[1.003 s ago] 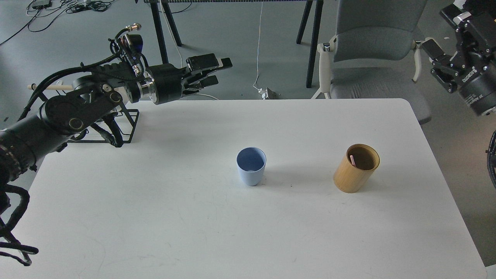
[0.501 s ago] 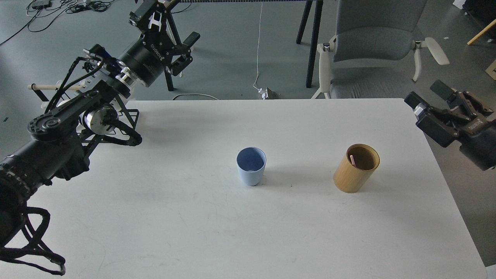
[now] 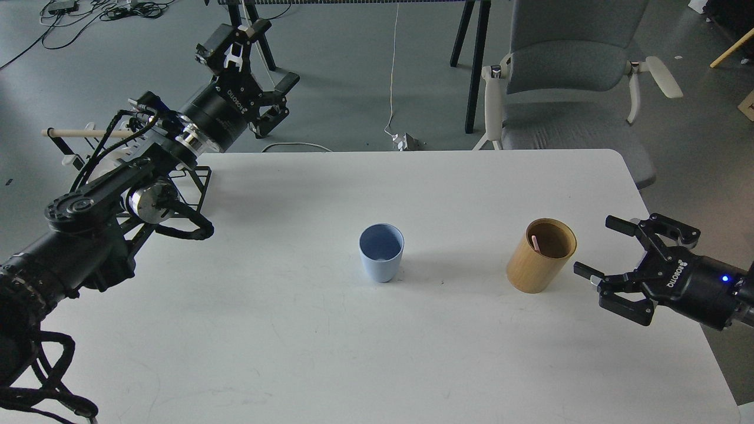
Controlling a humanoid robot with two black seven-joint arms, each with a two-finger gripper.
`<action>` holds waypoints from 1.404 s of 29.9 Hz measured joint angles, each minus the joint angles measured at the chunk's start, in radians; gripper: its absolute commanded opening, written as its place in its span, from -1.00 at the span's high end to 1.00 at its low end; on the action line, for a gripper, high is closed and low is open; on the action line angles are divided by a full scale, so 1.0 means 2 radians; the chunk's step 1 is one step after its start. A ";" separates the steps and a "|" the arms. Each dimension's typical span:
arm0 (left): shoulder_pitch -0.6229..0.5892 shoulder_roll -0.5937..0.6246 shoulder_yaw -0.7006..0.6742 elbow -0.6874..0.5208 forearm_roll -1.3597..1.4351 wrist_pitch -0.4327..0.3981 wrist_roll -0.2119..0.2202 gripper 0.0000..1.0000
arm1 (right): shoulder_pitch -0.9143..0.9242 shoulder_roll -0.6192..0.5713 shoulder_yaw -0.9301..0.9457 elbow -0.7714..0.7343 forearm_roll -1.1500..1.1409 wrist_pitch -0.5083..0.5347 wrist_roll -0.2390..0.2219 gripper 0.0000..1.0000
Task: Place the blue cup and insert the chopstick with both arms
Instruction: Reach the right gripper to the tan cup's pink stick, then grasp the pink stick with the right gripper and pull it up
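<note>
The blue cup point(image 3: 382, 253) stands upright and empty near the middle of the white table point(image 3: 294, 330). To its right stands a tan wooden cylinder point(image 3: 539, 262), and the pink end of the chopstick point(image 3: 535, 242) shows inside it, leaning on the left wall. My right gripper point(image 3: 597, 246) is open, well above the table just right of the cylinder, and holds nothing. My left gripper point(image 3: 274, 54) is open and empty, raised beyond the table's far left edge, far from the cup.
A black wire rack point(image 3: 197, 176) with a pale wooden dowel point(image 3: 82, 133) sits at the table's far left corner, partly behind my left arm. A grey chair point(image 3: 565, 76) and black table legs point(image 3: 476, 65) stand behind the table. Cables lie on the floor.
My right gripper has come down from the upper right to well above the table beside the wooden cylinder. The left gripper swung up and back, then dipped slightly. Cup and cylinder have not moved.
</note>
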 measured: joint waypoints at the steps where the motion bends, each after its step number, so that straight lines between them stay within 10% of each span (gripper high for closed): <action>1: 0.000 0.000 0.000 0.000 0.000 0.000 0.000 -0.95 | 0.002 0.006 -0.003 -0.007 -0.001 0.000 0.000 -0.86; 15: 0.007 -0.001 0.000 0.006 -0.001 0.000 0.000 -0.96 | 0.087 0.109 -0.069 -0.087 -0.002 0.000 0.000 -0.66; 42: 0.014 0.000 -0.001 0.008 -0.003 0.000 0.000 -0.96 | 0.101 0.150 -0.075 -0.123 -0.002 0.000 0.000 0.75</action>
